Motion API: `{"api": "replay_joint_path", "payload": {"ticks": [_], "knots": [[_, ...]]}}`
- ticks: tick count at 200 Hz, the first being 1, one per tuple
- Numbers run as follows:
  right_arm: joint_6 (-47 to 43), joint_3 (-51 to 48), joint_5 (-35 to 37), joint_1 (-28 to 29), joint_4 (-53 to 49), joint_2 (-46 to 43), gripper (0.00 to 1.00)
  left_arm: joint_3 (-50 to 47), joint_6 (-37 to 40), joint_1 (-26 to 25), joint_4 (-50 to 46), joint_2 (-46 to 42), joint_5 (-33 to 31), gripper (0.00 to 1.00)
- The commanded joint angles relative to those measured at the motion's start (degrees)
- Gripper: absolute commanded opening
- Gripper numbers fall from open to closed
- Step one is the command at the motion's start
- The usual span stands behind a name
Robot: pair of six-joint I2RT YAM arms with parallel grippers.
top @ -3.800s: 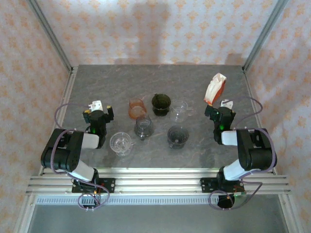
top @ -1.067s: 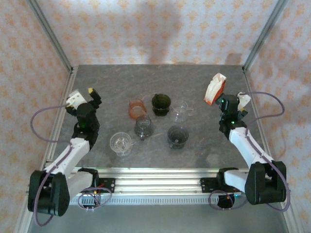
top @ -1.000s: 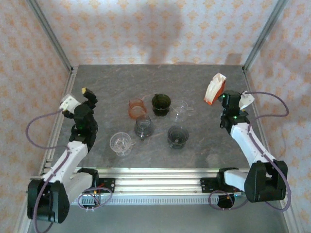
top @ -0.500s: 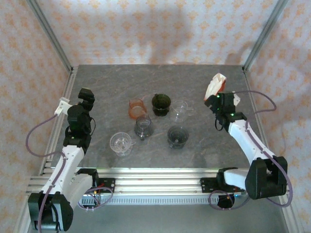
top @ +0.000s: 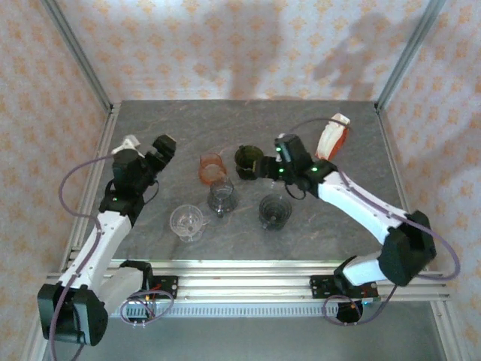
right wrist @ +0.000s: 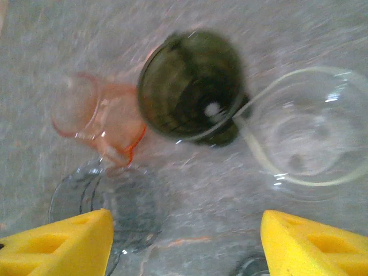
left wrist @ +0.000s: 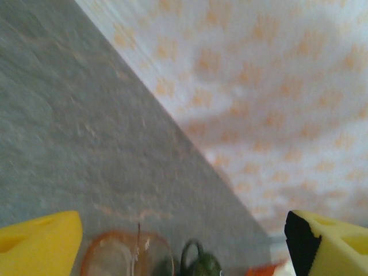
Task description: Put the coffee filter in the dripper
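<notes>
The coffee filter pack (top: 333, 138), white and orange, leans at the back right of the table, and its orange edge (left wrist: 267, 269) peeks in at the bottom of the left wrist view. Several drippers stand mid-table: orange (top: 213, 165), dark green (top: 249, 160), grey (top: 222, 195), dark grey (top: 275, 210) and clear (top: 188, 220). My right gripper (top: 270, 167) hovers open over them, left of the pack, holding nothing. Its view shows the green dripper (right wrist: 190, 86), the orange one (right wrist: 98, 115) and a clear one (right wrist: 310, 132). My left gripper (top: 164, 144) is open and empty, left of the orange dripper (left wrist: 123, 256).
The grey stone table (top: 180, 124) is bordered by metal posts and patterned walls. A grey dripper (right wrist: 109, 201) sits under the right gripper's left finger (right wrist: 57, 241). Bare table lies along the back and behind the left gripper.
Both arms unfolded from rest. The right gripper reached beside the filter pack, then swung left over the drippers. The left gripper rose and moved right toward the orange dripper.
</notes>
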Motion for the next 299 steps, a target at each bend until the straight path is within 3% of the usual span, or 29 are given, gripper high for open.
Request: {"api": "replay_joint_path", "payload": {"ticks": [1, 28, 59, 142, 239, 299], "knots": [[-1.3, 4.1, -1.4, 4.0, -1.6, 5.5, 0.68, 0.7, 3.9, -4.5, -8.4, -0.5, 1.5, 1.00], [-1.4, 8.7, -1.6, 7.2, -1.4, 11.2, 0.66, -0.8, 4.2, -5.9, -10.9, -2.1, 1.3, 1.00], [-1.7, 13.7, 0.9, 9.6, -4.3, 17.4, 0.56, -3.8, 2.6, -5.9, -10.3, -5.3, 1.2, 1.00], [-2.4, 19.8, 4.6, 11.4, -10.3, 24.6, 0.40, -3.7, 3.6, -5.9, -12.0, -6.7, 1.0, 1.00], [-3.4, 19.9, 7.5, 12.6, -15.8, 22.8, 0.06, -3.7, 4.1, -5.9, -11.9, -6.3, 1.1, 1.00], [-3.9, 13.1, 8.6, 13.3, -20.6, 15.5, 0.03, -3.5, 3.4, -5.9, -11.1, -6.5, 2.6, 1.00]]}}
